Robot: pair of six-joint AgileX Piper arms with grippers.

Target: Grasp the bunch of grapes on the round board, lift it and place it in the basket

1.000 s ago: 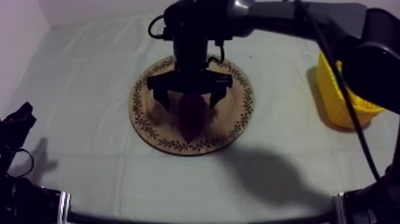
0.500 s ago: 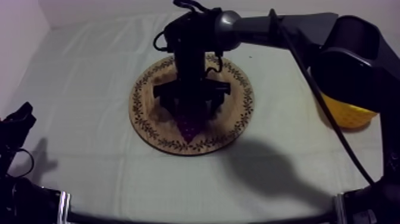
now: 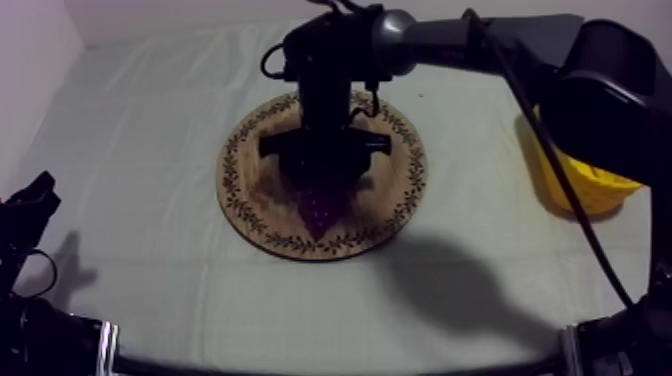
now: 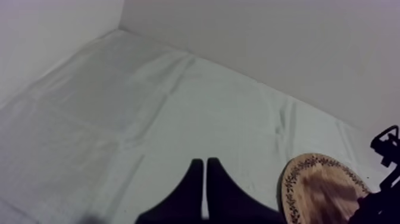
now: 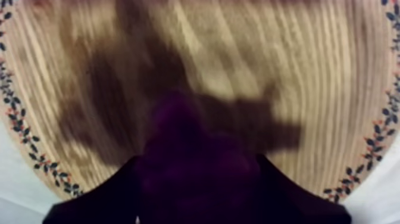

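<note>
The bunch of grapes (image 3: pixel 318 207) is clamped by the right gripper (image 3: pixel 322 174); gripped shallowly, it may be dropped short of the yellow basket (image 3: pixel 575 195) at three o'clock.

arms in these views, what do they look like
The right arm is mostly black, with a smooth grey tubular link and bulky rounded joints. The left gripper has two plain black fingers tapering to narrow tips.
</note>
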